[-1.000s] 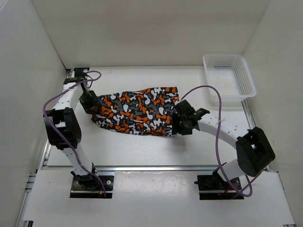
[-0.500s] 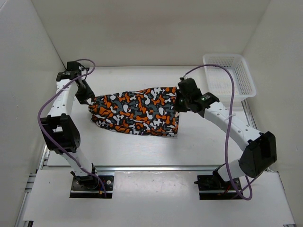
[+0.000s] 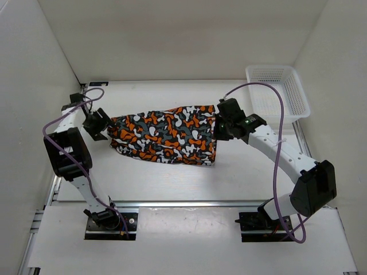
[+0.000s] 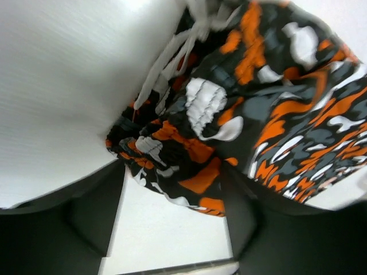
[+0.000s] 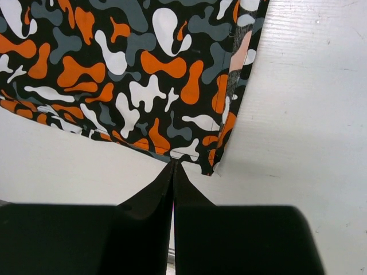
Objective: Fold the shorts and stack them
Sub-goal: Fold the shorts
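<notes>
White arms (image 3: 274, 146), black joints (image 3: 312, 186), purple cables (image 3: 277, 160)

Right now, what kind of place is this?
Probably a robot test booth: plain white walls box in the table, the left arm and right arm are bolted at its near edge, with shorts and a mesh basket on it.

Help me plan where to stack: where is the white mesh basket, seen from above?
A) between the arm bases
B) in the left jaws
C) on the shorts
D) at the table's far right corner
D: the basket sits at the table's far right corner, apart from the shorts.
</notes>
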